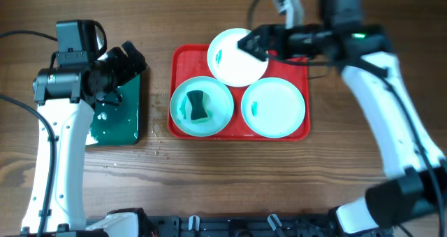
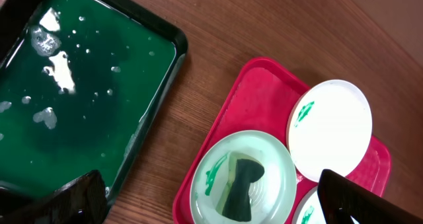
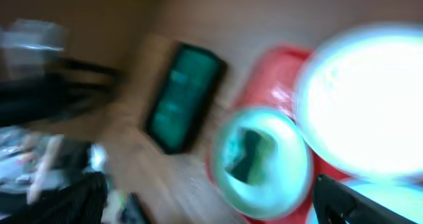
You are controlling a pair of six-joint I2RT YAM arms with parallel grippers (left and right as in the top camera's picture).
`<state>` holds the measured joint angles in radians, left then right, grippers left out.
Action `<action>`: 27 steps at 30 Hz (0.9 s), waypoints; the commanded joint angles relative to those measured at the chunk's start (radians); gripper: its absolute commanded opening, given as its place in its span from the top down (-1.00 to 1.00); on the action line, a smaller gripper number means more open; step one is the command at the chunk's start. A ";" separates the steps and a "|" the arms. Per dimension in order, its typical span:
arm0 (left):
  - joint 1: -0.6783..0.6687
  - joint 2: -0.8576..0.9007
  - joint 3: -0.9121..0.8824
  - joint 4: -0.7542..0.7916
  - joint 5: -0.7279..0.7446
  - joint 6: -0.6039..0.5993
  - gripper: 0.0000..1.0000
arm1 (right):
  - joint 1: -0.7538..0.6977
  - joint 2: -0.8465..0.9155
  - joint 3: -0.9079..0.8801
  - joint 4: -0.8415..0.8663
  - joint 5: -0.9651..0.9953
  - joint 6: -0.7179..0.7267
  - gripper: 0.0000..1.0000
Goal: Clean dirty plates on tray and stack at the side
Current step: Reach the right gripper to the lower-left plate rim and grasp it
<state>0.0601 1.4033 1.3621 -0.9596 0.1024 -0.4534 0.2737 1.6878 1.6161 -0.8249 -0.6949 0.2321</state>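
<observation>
The white plate [image 1: 234, 66] is lying at the far end of the red tray [image 1: 183, 55], just under the right claw [image 1: 247, 45]. That claw is hovering with its fingers apparently spread, gripping nothing. Nearer than it, the turquoise plate with the sponge [image 1: 220, 112] and the bare turquoise plate [image 1: 274, 107] are waiting. A pick seems to be starting, calling for a descent onto the white rim. The left claw [image 1: 133, 61] is hanging open over the green tray [image 1: 115, 125]. No writing is showing.
</observation>
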 commanded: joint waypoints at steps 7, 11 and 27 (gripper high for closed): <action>0.003 0.005 -0.003 0.000 0.012 0.001 -1.00 | 0.248 0.115 0.020 0.042 0.671 0.142 -0.94; 0.003 0.005 -0.002 0.001 0.012 0.001 -1.00 | 0.254 0.145 -0.006 0.053 0.668 0.134 0.02; 0.003 0.005 -0.002 0.001 0.012 0.001 -1.00 | 0.273 0.431 -0.041 0.028 0.498 0.029 0.10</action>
<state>0.0601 1.4033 1.3621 -0.9611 0.1028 -0.4538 0.5346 2.0830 1.5757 -0.7975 -0.1799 0.2821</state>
